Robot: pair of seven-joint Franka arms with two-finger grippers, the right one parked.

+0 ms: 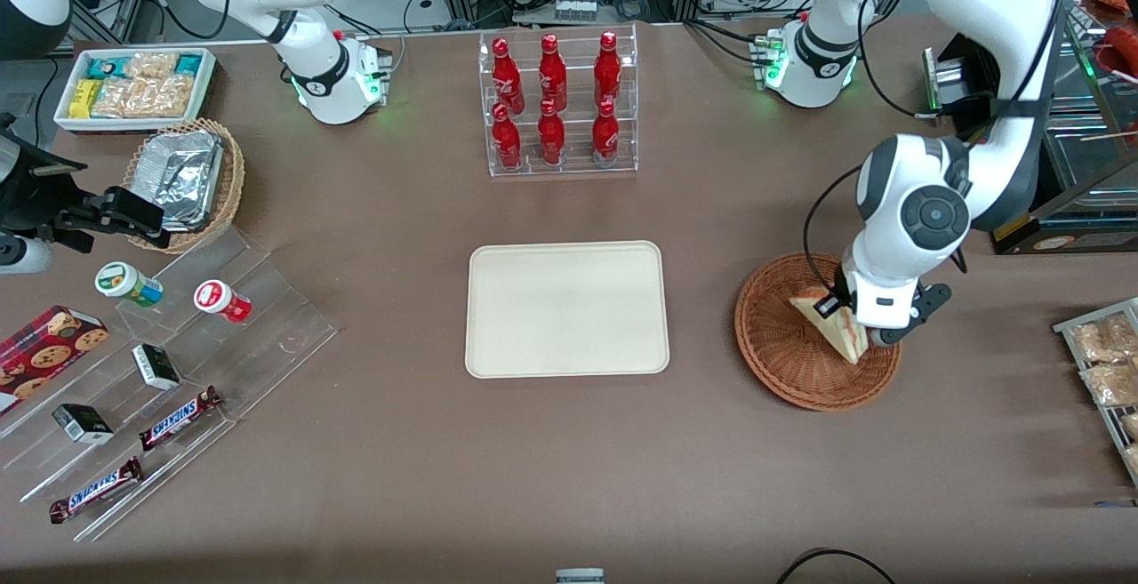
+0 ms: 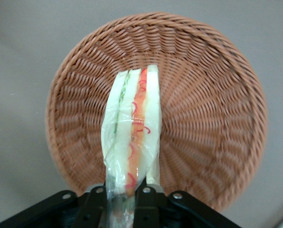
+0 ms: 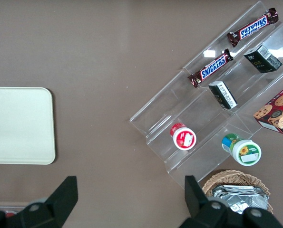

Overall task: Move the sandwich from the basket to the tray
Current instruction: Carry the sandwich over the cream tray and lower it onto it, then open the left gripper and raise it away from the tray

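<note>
Sandwich (image 2: 134, 128) is pinched upright in the end effector (image 2: 124, 197), above the basket (image 2: 208, 118)

Gripper (image 1: 855, 328) fingertips hidden in the front view by the arm's wrist and the sandwich (image 1: 831, 324). In the wrist view the sandwich's (image 2: 131, 137) gripped end is cut off at the frame edge. Basket (image 1: 813, 344) partly covered by arm. Snack rack (image 1: 1107, 371) at working arm's end cut off. Cookie box (image 1: 40, 348) cropped.
</note>
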